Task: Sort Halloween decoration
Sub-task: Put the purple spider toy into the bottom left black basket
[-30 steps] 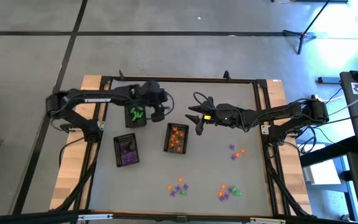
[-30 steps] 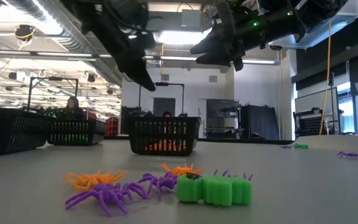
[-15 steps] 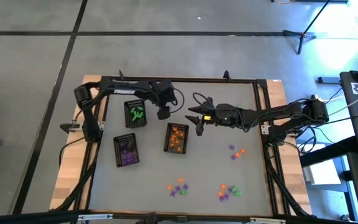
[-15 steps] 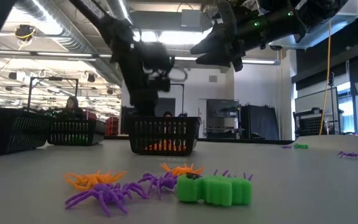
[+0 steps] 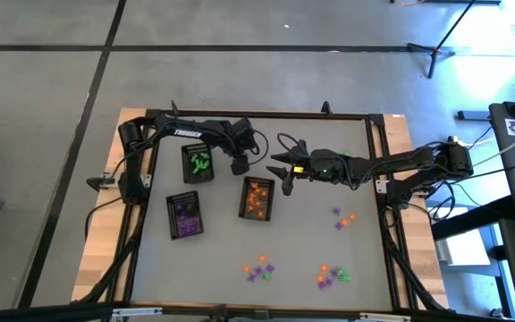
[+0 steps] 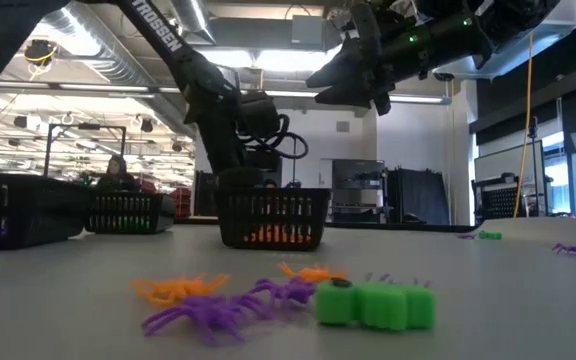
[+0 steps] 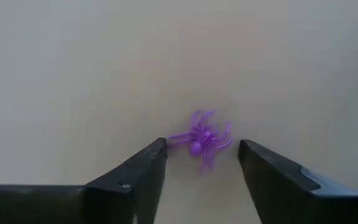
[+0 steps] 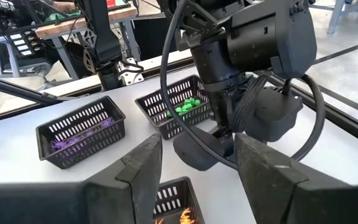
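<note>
A purple plastic spider (image 7: pixel 201 138) lies on the table between the fingertips of my open left gripper (image 7: pixel 201 154); whether a finger touches it, I cannot tell. In the high view my left gripper (image 5: pixel 238 165) points down between the green tray (image 5: pixel 197 165) and the orange tray (image 5: pixel 257 199) and hides the spider. My right gripper (image 5: pixel 284 172) is open and empty, held high just right of the left one; it also shows in the low view (image 6: pixel 353 72) and the right wrist view (image 8: pixel 197 158). More trinkets lie in loose groups near the front (image 5: pixel 257 267), (image 5: pixel 333 275) and at the right (image 5: pixel 342 217).
The purple tray (image 5: pixel 184 216) stands at the front left. Each tray holds trinkets of its own colour. In the low view the orange tray (image 6: pixel 273 216) hides my left gripper's tips. A raised frame (image 5: pixel 257 114) runs round the table.
My left gripper has gone down to the table, beside the orange tray's far end. It now stands over the purple spider. My right arm has kept still.
</note>
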Action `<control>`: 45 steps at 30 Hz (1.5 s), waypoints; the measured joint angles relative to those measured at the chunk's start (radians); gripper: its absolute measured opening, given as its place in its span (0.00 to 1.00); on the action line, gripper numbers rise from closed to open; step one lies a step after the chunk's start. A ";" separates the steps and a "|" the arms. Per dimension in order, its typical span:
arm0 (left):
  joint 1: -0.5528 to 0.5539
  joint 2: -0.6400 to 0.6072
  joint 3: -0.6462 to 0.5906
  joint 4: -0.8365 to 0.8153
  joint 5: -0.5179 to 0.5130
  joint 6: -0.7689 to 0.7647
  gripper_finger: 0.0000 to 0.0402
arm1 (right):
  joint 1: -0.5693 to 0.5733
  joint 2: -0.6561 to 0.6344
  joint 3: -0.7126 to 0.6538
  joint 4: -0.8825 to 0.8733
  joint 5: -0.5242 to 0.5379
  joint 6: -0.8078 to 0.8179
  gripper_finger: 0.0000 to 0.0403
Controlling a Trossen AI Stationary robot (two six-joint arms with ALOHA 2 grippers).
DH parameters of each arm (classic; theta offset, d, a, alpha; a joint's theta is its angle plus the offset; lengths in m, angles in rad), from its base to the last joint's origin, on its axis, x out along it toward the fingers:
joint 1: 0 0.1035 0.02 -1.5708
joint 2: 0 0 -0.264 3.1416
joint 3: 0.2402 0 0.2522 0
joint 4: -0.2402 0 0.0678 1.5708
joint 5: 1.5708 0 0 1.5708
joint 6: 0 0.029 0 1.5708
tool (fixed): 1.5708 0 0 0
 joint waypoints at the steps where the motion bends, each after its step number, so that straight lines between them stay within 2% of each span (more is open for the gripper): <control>1: 0.000 0.000 0.000 0.000 0.000 -0.010 0.47 | 0.000 0.000 0.000 0.000 0.000 0.000 0.49; 5: 0.001 0.002 0.000 0.001 0.003 -0.014 0.31 | 0.000 0.000 0.000 0.000 0.000 0.000 0.49; 10: 0.001 0.003 -0.002 0.010 -0.003 -0.008 0.06 | 0.000 0.000 0.000 0.000 0.000 0.000 0.49; 12: 0.001 0.000 -0.002 0.011 -0.007 -0.006 0.02 | 0.000 0.000 0.000 0.000 0.000 0.000 0.49; 17: -0.001 -0.046 -0.009 -0.017 -0.074 0.021 0.00 | 0.000 0.000 0.000 0.000 0.000 0.000 0.49; 22: -0.009 -0.195 -0.008 -0.079 -0.132 0.041 0.00 | 0.000 0.000 0.000 0.001 0.000 0.000 0.49; 26: -0.045 -0.348 -0.008 -0.226 -0.139 0.039 0.00 | 0.000 0.000 0.000 -0.001 0.000 0.000 0.49; 30: -0.129 -0.529 -0.006 -0.433 -0.155 -0.013 0.00 | 0.000 0.000 0.000 -0.003 0.000 0.000 0.49; 33: -0.217 -0.645 -0.006 -0.586 -0.137 -0.101 0.00 | 0.000 0.000 0.000 -0.004 0.000 0.000 0.49; 39: -0.433 -0.810 -0.006 -0.836 -0.089 -0.404 0.00 | 0.000 0.000 0.000 0.009 0.000 0.001 0.49; 45: -0.622 -0.871 -0.006 -0.903 -0.094 -0.642 0.00 | 0.000 0.000 0.000 0.041 0.000 0.001 0.49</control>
